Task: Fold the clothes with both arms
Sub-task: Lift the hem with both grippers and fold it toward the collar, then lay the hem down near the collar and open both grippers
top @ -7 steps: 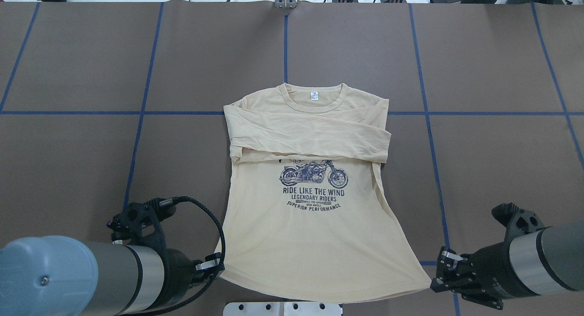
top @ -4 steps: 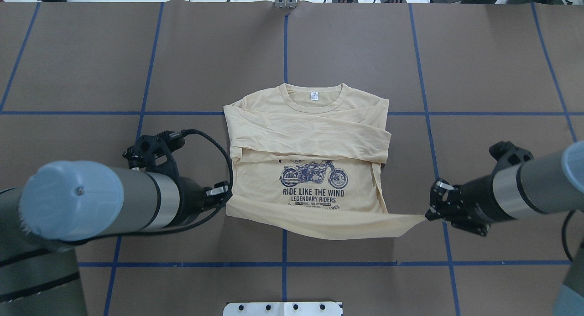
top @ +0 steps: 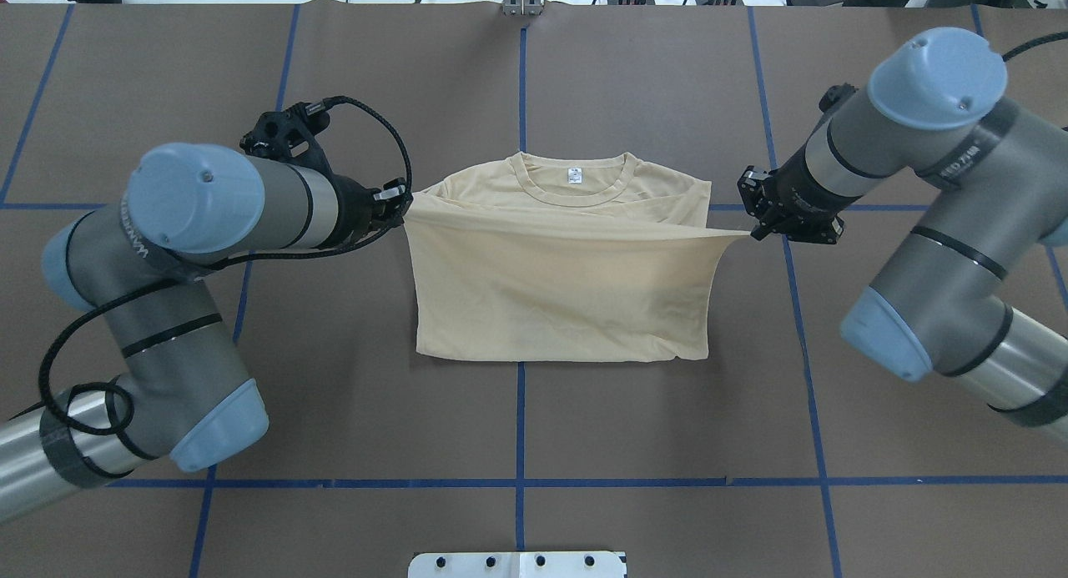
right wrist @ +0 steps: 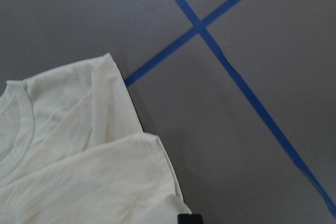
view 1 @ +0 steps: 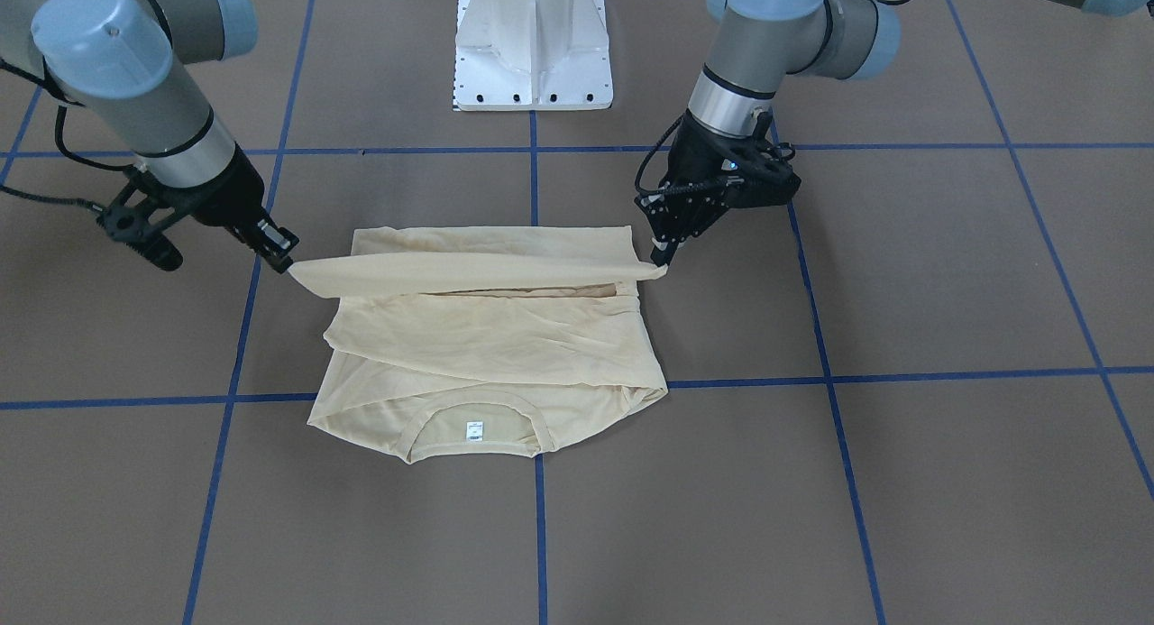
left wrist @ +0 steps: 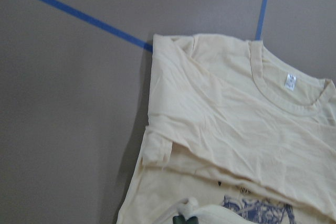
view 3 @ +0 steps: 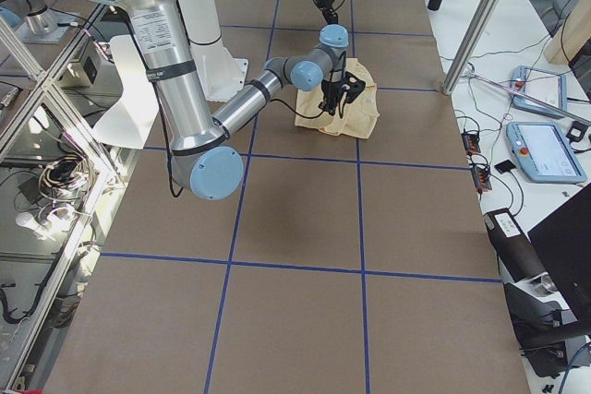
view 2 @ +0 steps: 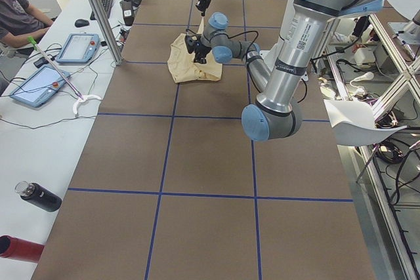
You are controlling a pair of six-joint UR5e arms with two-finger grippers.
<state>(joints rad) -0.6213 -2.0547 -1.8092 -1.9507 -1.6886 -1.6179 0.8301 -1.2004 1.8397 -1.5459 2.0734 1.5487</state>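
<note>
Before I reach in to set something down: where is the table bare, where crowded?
Bare: brown table between the near fold of the pale cream-yellow T-shirt and the white base plate, and beyond its collar. Crowded: beside the shoulders, where left gripper and right gripper hold the stretched hem.

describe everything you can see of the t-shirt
Pale cream-yellow T-shirt of thin fabric, round collar, small white neck label. It lies on the brown table, lower half folded up over the chest. The left end effector and right end effector pinch its hem corners, stretched taut below the collar.
</note>
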